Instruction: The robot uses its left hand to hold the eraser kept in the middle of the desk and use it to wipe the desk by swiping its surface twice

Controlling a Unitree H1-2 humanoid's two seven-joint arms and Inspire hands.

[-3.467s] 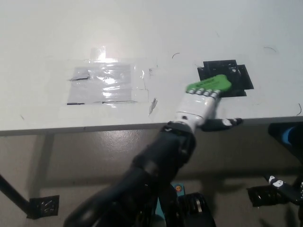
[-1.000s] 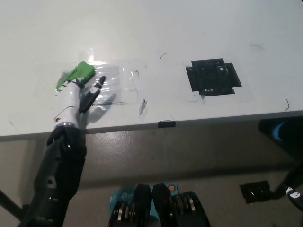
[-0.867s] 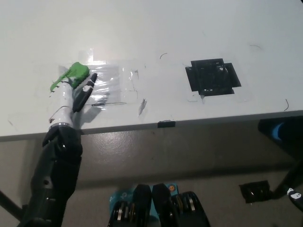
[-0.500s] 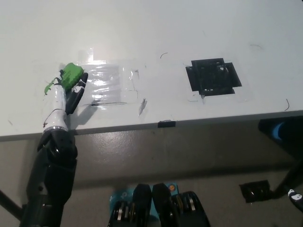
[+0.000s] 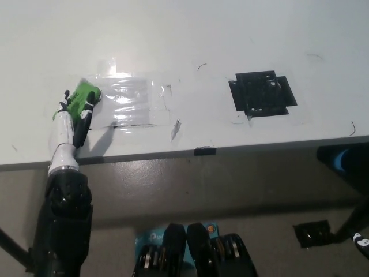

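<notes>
Gripping the green eraser (image 5: 82,96) in my left hand (image 5: 69,118), I have it held over the white desk (image 5: 230,40) at the left end of the clear tape patch (image 5: 135,104). My fingers (image 5: 86,107) are closed around the eraser, with the dark fingertips lying along its near side. The hand is turned on edge, its white back toward the left, and my dark forearm (image 5: 66,213) runs down off the desk's front edge toward the lower left. The eraser is over the patch's left border, well apart from the black tape square (image 5: 262,93) on the right half of the desk. A few thin pen marks show on the surface near the patch and around the black square. A small dark tab (image 5: 202,150) sits on the desk's front edge between the two tape areas. My right hand is just in sight at the lower right edge of the view.
</notes>
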